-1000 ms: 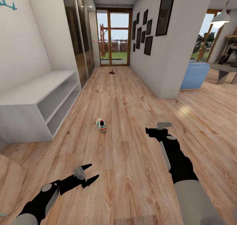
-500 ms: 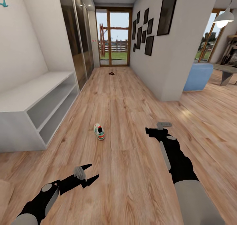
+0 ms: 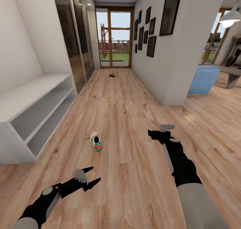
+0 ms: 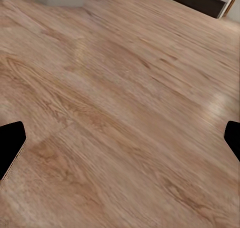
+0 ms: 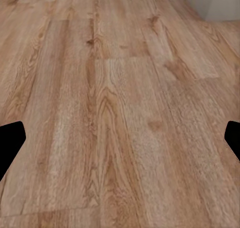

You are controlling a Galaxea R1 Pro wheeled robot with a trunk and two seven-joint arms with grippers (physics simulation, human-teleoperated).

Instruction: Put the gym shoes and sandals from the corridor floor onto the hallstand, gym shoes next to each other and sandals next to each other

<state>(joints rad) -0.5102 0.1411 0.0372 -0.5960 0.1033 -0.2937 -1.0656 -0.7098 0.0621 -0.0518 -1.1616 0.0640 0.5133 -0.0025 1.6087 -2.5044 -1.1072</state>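
Observation:
One gym shoe (image 3: 95, 141), white with green stripes and a red-orange tongue, lies alone on the corridor floor (image 3: 127, 108), ahead of both arms. A small dark brown shape, probably a sandal (image 3: 112, 75), lies far down the corridor near the glass door. My left gripper (image 3: 93, 176) hangs open over bare planks, short of the shoe and slightly left of it. My right gripper (image 3: 151, 134) is open too, to the right of the shoe. Both wrist views look down at wood grain between spread fingertips (image 4: 11, 149) (image 5: 10, 142). The other shoe and the other sandal are out of view.
A low white unit (image 3: 30, 111) with two open shelf levels and a flat top stands against the left wall; the wall above it is bare. Mirrored wardrobe doors (image 3: 72, 38) follow it. A white wall corner (image 3: 174, 88) and a blue seat (image 3: 202, 79) stand to the right.
The whole view has shifted as the camera moved forward along the corridor: the shoe and the white unit appear nearer and lower. Both arms hold the same pose, grippers still open.

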